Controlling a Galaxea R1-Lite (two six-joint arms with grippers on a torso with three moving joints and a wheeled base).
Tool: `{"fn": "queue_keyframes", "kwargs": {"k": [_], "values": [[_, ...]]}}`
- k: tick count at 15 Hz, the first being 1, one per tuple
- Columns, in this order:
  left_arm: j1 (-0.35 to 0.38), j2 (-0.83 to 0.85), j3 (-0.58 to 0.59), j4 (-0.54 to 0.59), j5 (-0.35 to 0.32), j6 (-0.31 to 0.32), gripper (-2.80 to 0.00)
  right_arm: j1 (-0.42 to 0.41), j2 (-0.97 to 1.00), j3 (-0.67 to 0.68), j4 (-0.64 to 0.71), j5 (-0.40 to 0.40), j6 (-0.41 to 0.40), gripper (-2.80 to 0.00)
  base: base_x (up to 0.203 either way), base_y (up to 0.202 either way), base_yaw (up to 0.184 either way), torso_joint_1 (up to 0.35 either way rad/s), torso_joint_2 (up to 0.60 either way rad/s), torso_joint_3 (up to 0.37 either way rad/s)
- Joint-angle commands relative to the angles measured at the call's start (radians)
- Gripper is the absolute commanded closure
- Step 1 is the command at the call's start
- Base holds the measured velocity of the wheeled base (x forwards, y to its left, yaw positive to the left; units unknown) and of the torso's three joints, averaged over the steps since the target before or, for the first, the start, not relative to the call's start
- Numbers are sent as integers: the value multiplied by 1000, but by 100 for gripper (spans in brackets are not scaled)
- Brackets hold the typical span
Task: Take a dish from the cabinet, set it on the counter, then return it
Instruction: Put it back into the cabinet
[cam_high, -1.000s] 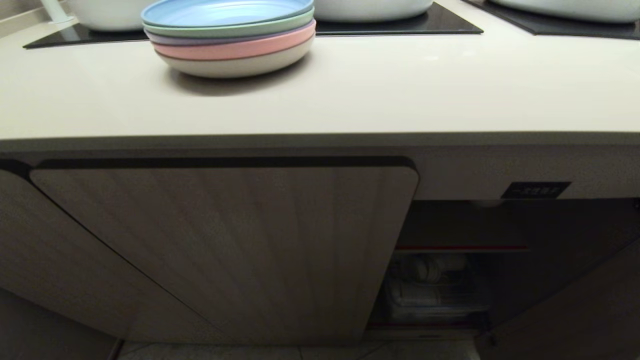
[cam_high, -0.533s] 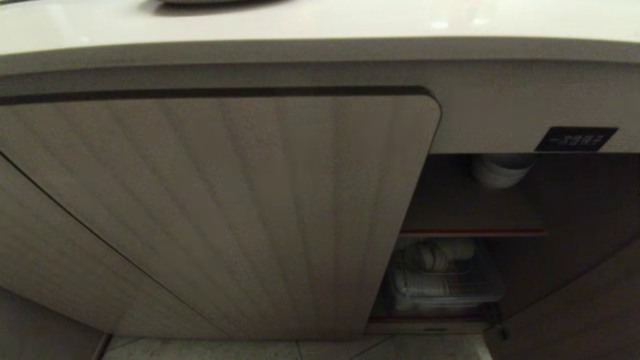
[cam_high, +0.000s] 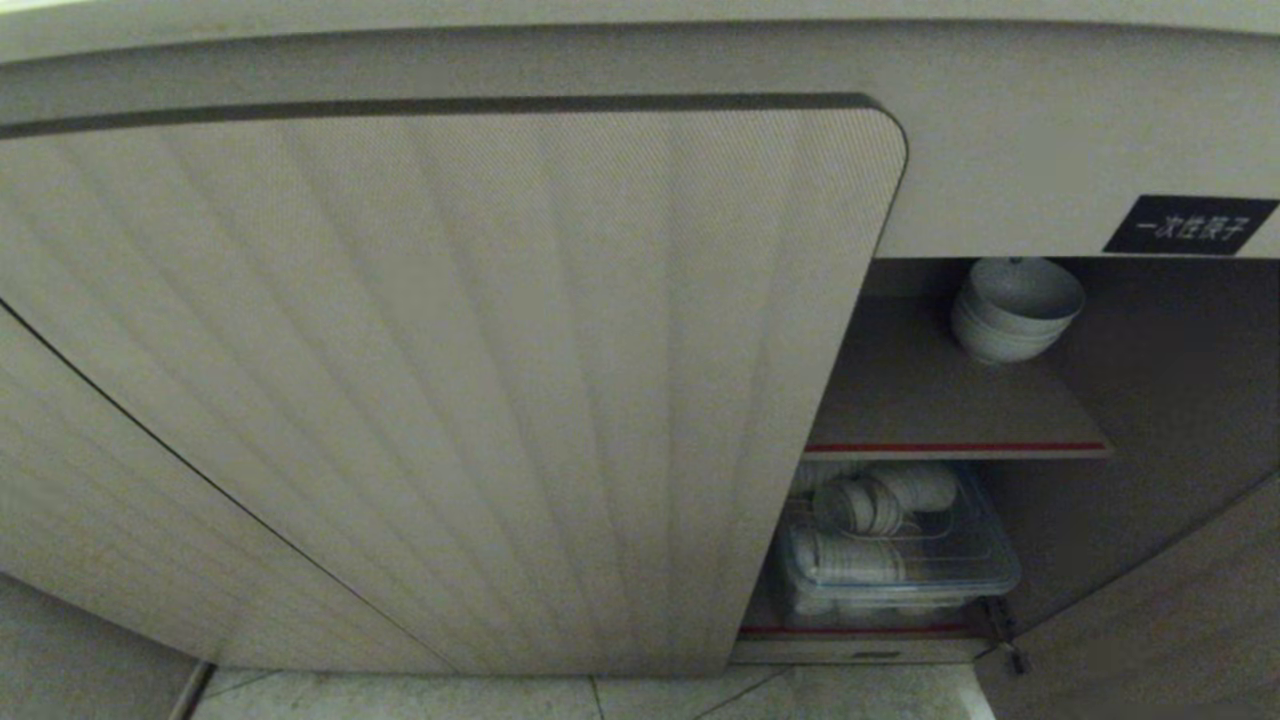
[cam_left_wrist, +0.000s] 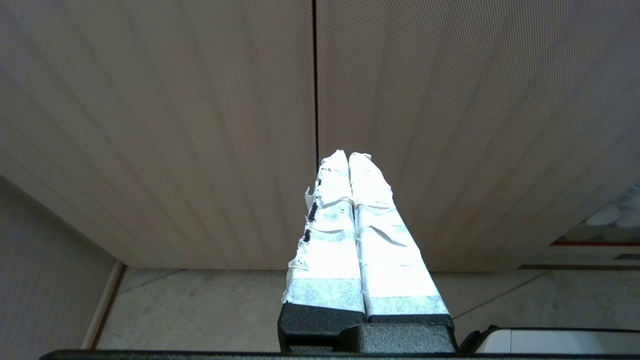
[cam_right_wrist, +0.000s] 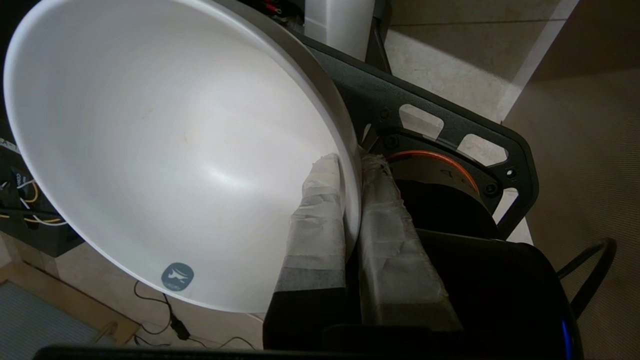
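- In right wrist view: right pincer (cam_right_wrist: 350, 165) clamped on rim of white bowl (cam_right_wrist: 165, 145), one taped finger (cam_right_wrist: 317, 220) inside the wall, the other outside; bowl tilted, small grey mark near its rim, robot base and tiled floor (cam_right_wrist: 450, 65) behind.
- In left wrist view: left pincer (cam_left_wrist: 348, 159) with taped fingers pressed together, empty, pointed at the seam between two ribbed doors.
- In head view: neither arm visible; cabinet (cam_high: 940, 400) open at right beside a closed ribbed beige door (cam_high: 450, 380).
- On upper shelf (cam_high: 930, 400), red-edged: stack of white bowls (cam_high: 1012, 310) toward the back.
- Below shelf: clear bin (cam_high: 900, 570) holding white crockery laid on its side.
- Above opening: black label (cam_high: 1190, 224) with white characters.
- Along top edge: underside of worktop (cam_high: 640, 12) rim only.
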Motion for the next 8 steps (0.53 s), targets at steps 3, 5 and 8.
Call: {"fn": "queue_keyframes", "kwargs": {"k": [3,5,8], "values": [[0,0,0,0,0,0,0,0,0,0,7,1,0,0,0,0,0,0,0,0],[0,0,0,0,0,0,0,0,0,0,7,1,0,0,0,0,0,0,0,0],[0,0,0,0,0,0,0,0,0,0,10,1,-2,0,0,0,0,0,0,0]]}}
